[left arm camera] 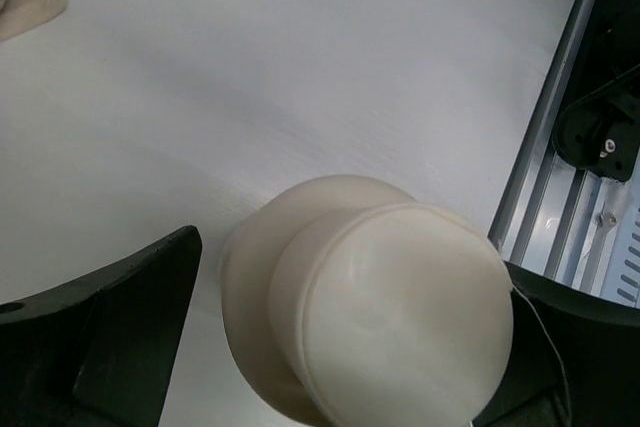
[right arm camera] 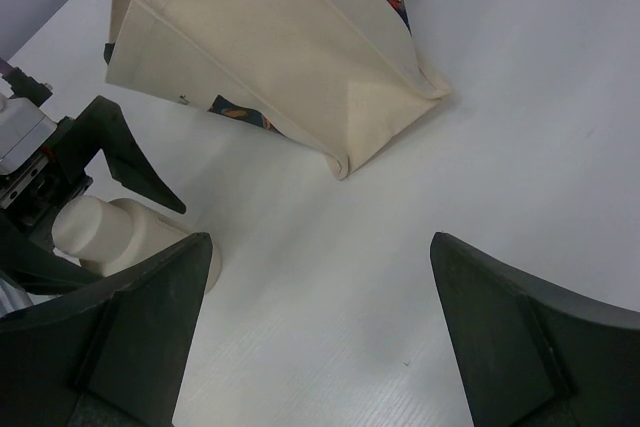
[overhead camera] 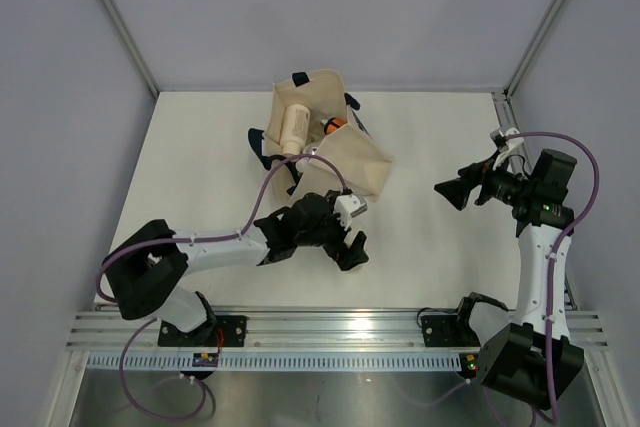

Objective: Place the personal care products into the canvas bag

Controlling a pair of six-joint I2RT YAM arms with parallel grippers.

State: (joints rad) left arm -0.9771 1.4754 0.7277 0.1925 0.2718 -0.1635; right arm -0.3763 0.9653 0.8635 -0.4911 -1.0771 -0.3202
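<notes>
Aligning the left tool (left arm camera: 350, 262) over the cream-white, round-capped plastic bottle (left arm camera: 390, 322), we are finding its jaws spread, one on either side of the bottle, not yet clamped. The bottle is resting on the white worktop (left arm camera: 300, 67) near the beige canvas bag with the dark floral panel (overhead camera: 350, 162). We are recommending a centred closure on the body below the cap. The right tool (overhead camera: 452, 190) is hanging spread and empty.

Top view: a white matte table (overhead camera: 430, 247) enclosed on three sides by plain pale grey walls (overhead camera: 330, 7), which meet at slanting metal posts (overhead camera: 115, 17). A ribbed aluminium rail (overhead camera: 330, 322) runs along the near edge, above a brushed steel sheet (overhead camera: 330, 402). Lighting is soft and even.
</notes>
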